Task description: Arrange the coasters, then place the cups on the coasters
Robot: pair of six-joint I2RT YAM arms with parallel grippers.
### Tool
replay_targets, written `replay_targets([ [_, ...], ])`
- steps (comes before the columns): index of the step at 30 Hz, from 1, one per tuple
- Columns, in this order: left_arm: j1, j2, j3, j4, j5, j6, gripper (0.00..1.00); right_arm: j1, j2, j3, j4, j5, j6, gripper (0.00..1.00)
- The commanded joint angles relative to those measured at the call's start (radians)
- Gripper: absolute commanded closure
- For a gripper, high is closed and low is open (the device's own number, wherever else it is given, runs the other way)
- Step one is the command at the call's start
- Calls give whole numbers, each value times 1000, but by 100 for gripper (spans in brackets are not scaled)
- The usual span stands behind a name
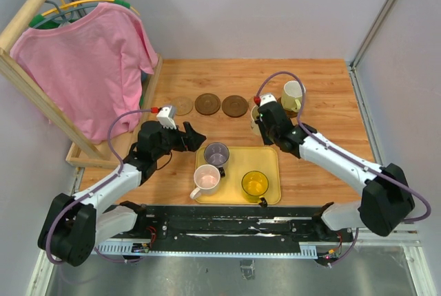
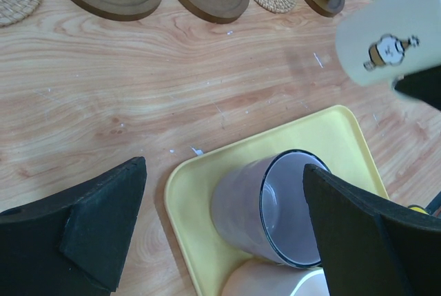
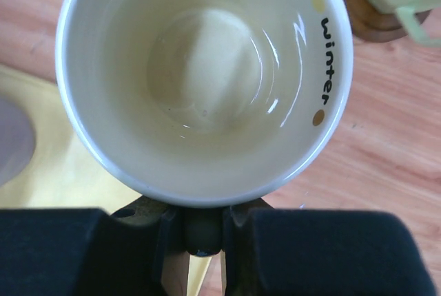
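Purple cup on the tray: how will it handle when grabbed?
Likely rigid and light: the purple cup looks empty, translucent. Glossy wall may slip in the left fingers. Pink cup sits close beside it, so a push could bump that.

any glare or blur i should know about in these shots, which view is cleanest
Right wrist: the glossy cream ceramic mug fills the frame, with bright glare streaks on its inner wall; the right gripper below is near-black, detail lost. Left wrist: wooden table grain is crisp, that mug looks soft at the right edge. Top external: even light, faint shadows, cleanest.
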Motion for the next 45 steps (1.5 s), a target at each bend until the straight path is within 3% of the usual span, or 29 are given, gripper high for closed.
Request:
replay_targets([
  [1, -11, 17, 28, 48, -25, -6, 0, -95, 69, 81, 162, -30, -99, 99],
  [10, -10, 80, 55, 94, -52, -6, 0, -257, 266, 158, 356, -158, -180, 99],
  [19, -11, 160, 78, 121, -37, 0, 0, -292, 399, 218, 485, -162, -200, 99],
  [31, -11, 171, 63, 131, -33, 2, 0, -294, 532, 352, 447, -132, -207, 99],
  [45, -11, 180, 61, 130, -27, 8, 0, -302, 588, 388, 435, -115, -192, 99],
])
